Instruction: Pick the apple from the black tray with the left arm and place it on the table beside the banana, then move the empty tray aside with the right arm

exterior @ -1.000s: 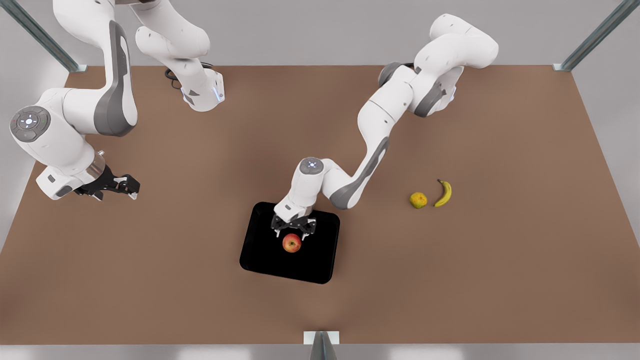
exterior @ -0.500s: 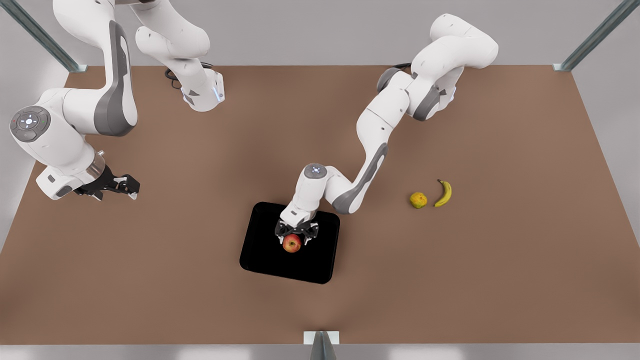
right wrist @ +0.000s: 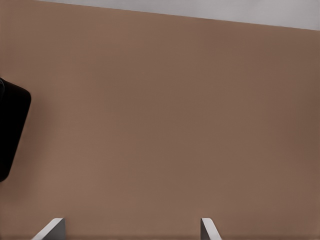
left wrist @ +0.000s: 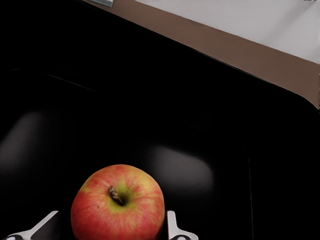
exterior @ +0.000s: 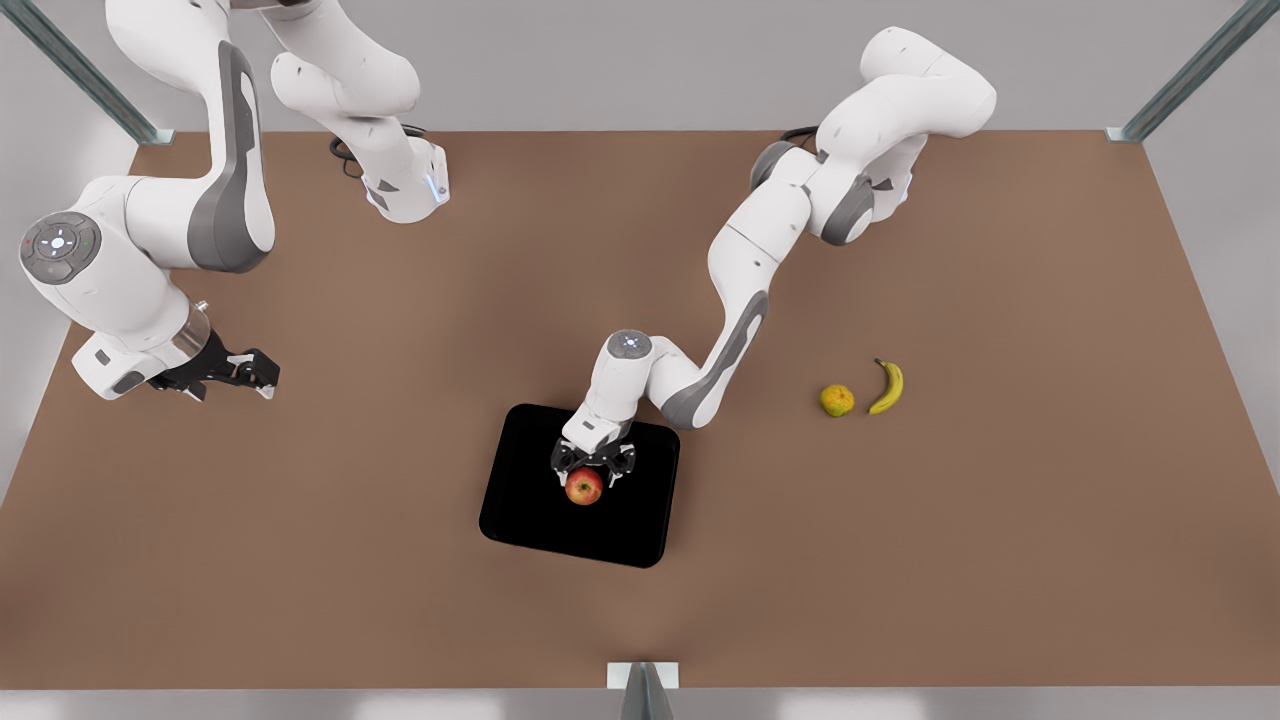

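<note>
**Left gripper astride the apple on the tray**

The table (exterior: 400, 560) is a wide, flat, matte brown top, plain across its whole spread. Near its middle lies the black tray (exterior: 520, 515), a glossy rectangle with rounded corners and a low raised rim; the left wrist view brings out soft pale reflections on its floor and the rim's curve, which the front view flattens to solid black.

The right gripper (exterior: 262, 372) hangs above the table at the front view's left, well apart from the tray, its arm waiting. The right wrist view shows its two pale fingers (right wrist: 52, 229) spread wide over bare brown wood, with one rounded tray corner (right wrist: 12, 130) off to the side.

The left gripper (exterior: 594, 464) sits low over the tray with its fingers (left wrist: 172, 225) parted on either side of the apple (exterior: 584, 487); whether the pads touch the skin cannot be told. The apple rests on the tray floor, round, smooth, red with a yellowish blush, and the wrist view shows its dark stem in the dimple.

Toward the front view's right lie a curved yellow banana (exterior: 888, 386) with a dark tip and, just beside it, a bumpy yellow-green fruit (exterior: 837, 400).
</note>
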Motion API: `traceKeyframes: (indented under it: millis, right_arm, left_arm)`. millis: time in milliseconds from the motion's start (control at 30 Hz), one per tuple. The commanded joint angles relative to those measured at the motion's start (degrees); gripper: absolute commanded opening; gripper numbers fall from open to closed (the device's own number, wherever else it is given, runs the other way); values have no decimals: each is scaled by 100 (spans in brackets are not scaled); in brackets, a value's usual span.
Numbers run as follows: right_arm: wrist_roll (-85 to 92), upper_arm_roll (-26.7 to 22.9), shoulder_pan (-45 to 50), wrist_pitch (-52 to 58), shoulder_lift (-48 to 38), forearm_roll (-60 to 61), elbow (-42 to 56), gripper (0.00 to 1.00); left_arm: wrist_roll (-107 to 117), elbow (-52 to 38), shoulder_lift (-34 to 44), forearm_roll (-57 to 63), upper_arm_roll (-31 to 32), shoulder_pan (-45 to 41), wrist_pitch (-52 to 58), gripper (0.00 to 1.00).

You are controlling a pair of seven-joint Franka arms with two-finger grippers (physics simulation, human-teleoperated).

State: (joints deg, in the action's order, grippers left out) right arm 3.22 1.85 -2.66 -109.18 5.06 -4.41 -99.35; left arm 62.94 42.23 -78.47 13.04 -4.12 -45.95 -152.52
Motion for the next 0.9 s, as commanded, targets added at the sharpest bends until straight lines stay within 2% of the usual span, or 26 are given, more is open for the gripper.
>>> traceKeyframes:
  millis: [0, 133, 300, 400, 500, 600, 667, 733, 800, 867]
  right_arm:
    - [12, 0, -7, 2, -5, 10, 3, 100]
    - [12, 0, 2, 2, -5, 1, 3, 100]
    - [12, 0, 2, 2, -5, 1, 3, 100]
    - [12, 0, 2, 2, -5, 10, 3, 100]
    - [-32, 17, 476, 2, -5, 19, 3, 100]
    - [-471, 26, 1338, -6, 3, 28, 125, 100]
    - [-1183, 26, 1777, 2, 408, 19, 548, 100]
    - [-1394, 44, 1988, -6, 566, 10, 574, 100]
    - [-2317, 44, 2147, -6, 935, 36, 943, 100]
    - [-2748, 88, 2129, -77, 1260, 528, 1022, 100]
  left_arm:
    - [307, -13, 8, -3, -1, -1, -102, 97]
    - [307, -4, 8, -3, -1, -1, -102, 79]
    - [44, 5, 245, -38, 17, 148, -6, 79]
    - [-853, 14, 596, -118, 719, 587, 811, 79]
    - [-1108, 180, 1062, -135, 931, 842, 1374, 79]
    - [-1047, 848, 1703, -179, 922, 974, 1647, 79]
    - [-1135, 2017, 2600, -179, 931, 1343, 1629, 77]
    - [-1521, 2474, 2952, -284, 931, 1747, 1665, 77]
    - [-2294, 3405, 3628, -442, 983, 2371, 1673, 77]
    - [-3182, 3556, 3769, -777, 957, 2934, 2271, 77]
